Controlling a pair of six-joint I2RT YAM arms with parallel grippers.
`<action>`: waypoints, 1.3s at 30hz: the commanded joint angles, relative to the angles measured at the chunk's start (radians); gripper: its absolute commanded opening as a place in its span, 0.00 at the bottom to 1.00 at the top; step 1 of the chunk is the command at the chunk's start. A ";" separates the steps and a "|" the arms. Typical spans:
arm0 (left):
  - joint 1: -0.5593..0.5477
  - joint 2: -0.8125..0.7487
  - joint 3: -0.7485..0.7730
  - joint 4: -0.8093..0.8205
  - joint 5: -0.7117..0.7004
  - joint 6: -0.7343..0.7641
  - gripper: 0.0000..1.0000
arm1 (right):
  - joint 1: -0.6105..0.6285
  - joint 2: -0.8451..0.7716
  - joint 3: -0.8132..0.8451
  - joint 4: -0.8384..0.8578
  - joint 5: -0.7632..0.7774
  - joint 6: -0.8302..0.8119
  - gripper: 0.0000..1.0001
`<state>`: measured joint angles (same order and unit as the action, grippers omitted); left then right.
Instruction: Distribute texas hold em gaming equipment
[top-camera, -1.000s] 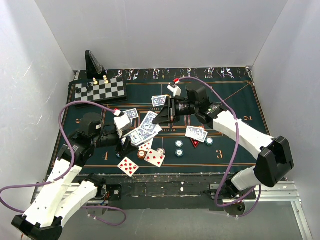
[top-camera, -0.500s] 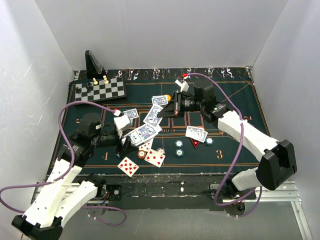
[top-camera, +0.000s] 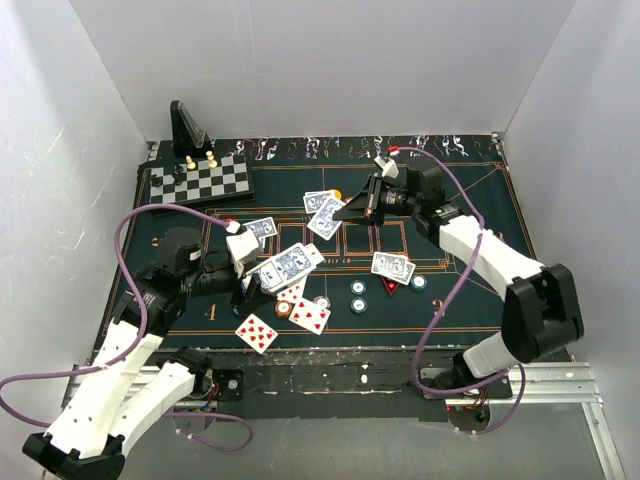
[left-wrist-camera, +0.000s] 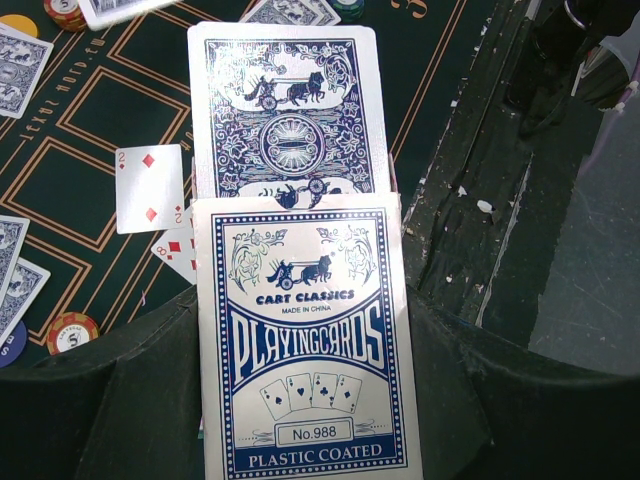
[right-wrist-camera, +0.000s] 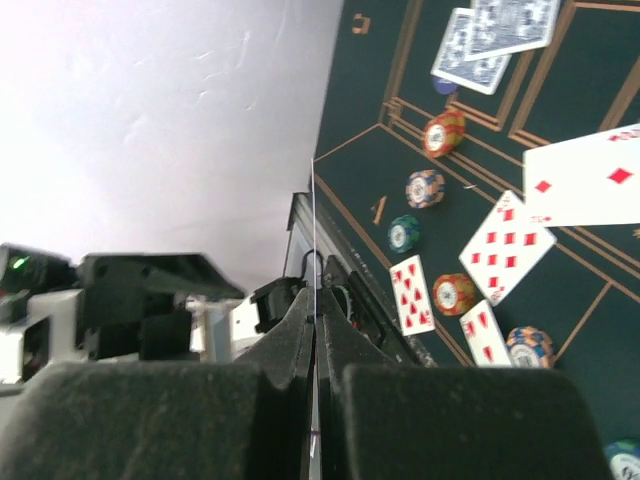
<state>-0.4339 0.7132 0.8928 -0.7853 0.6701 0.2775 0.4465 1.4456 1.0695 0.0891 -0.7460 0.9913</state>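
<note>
My left gripper (top-camera: 258, 279) is shut on a blue-and-white playing card box (left-wrist-camera: 305, 345), with one blue-backed card (left-wrist-camera: 283, 110) sliding out of its top. The box (top-camera: 291, 264) hovers over the green felt at the left centre. My right gripper (top-camera: 353, 211) is shut on a single blue-backed card (top-camera: 329, 222), held above the felt further back. In the right wrist view that card (right-wrist-camera: 314, 230) shows edge-on between the closed jaws (right-wrist-camera: 316, 300). Poker chips (top-camera: 358, 288) and a red triangle marker (top-camera: 389, 286) lie near the front centre. Face-up cards (top-camera: 258, 332) lie beside them.
A chessboard (top-camera: 200, 181) with pawns and a black angled stand (top-camera: 187, 128) occupy the back left corner. More blue-backed cards lie at the centre back (top-camera: 317, 200), left (top-camera: 263, 229) and right (top-camera: 393, 267). White walls close in three sides.
My right gripper closed on a card at the box and carried it back and to the right, away from the box. The left arm held still.
</note>
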 joint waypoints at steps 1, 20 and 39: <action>0.004 -0.009 0.011 0.011 0.019 0.006 0.00 | -0.003 0.146 -0.032 0.072 -0.012 -0.014 0.01; 0.003 -0.001 0.029 0.009 0.014 0.000 0.00 | 0.072 0.539 0.224 -0.262 0.243 -0.236 0.01; 0.004 -0.003 0.040 -0.005 0.008 0.006 0.00 | 0.078 0.357 0.294 -0.572 0.341 -0.299 0.82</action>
<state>-0.4339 0.7170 0.8948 -0.7940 0.6693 0.2771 0.5247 1.9583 1.3209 -0.3618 -0.4381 0.7204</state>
